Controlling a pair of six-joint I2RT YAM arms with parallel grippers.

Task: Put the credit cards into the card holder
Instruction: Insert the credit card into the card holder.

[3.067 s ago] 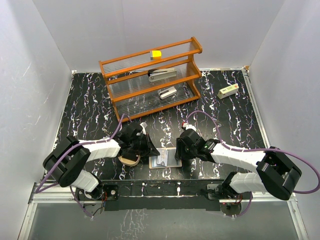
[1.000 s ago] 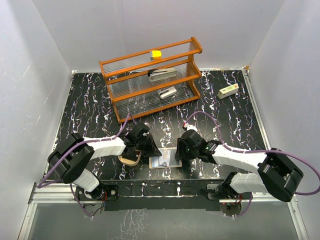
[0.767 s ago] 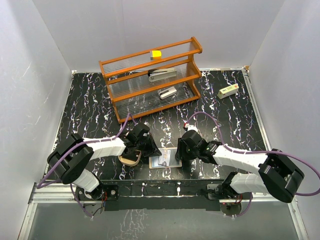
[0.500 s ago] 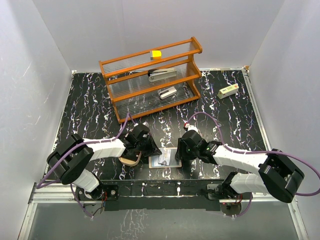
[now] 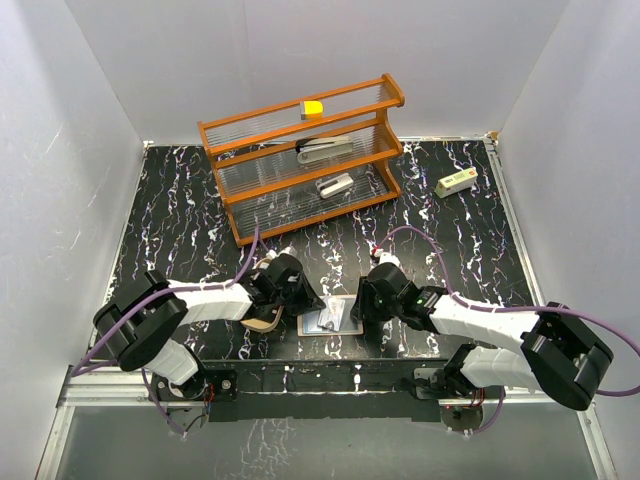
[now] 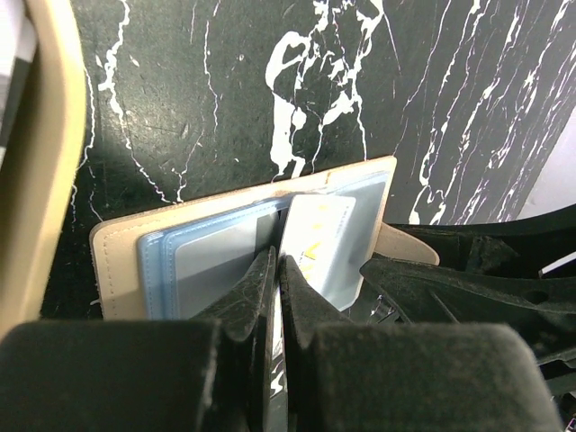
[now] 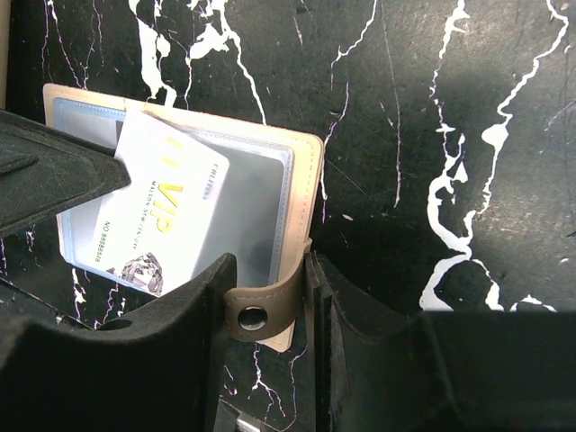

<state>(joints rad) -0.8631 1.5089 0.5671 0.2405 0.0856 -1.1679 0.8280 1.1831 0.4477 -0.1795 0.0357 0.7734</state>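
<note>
The card holder (image 5: 346, 310) is a tan folding wallet with clear blue sleeves. It lies open on the black marble table near the front edge, between the two arms. A pale credit card (image 7: 166, 211) with yellow "VIP" lettering lies slanted over the sleeves (image 6: 207, 261). My left gripper (image 6: 277, 261) is shut on that card's (image 6: 319, 234) near edge. My right gripper (image 7: 267, 264) is part open at the holder's snap strap (image 7: 270, 310) at the right-hand edge. In the top view the left gripper (image 5: 303, 300) and the right gripper (image 5: 364, 320) flank the wallet.
A tan oval tray (image 5: 262, 320) sits just left of the wallet, its rim (image 6: 45, 180) close to my left fingers. An orange rack (image 5: 305, 160) with grey staplers and a yellow block stands at the back. A small white box (image 5: 455, 183) lies back right.
The left gripper has edged right and nearer with the card, bringing it further over the wallet's sleeves. The right gripper has closed slightly on the strap.
</note>
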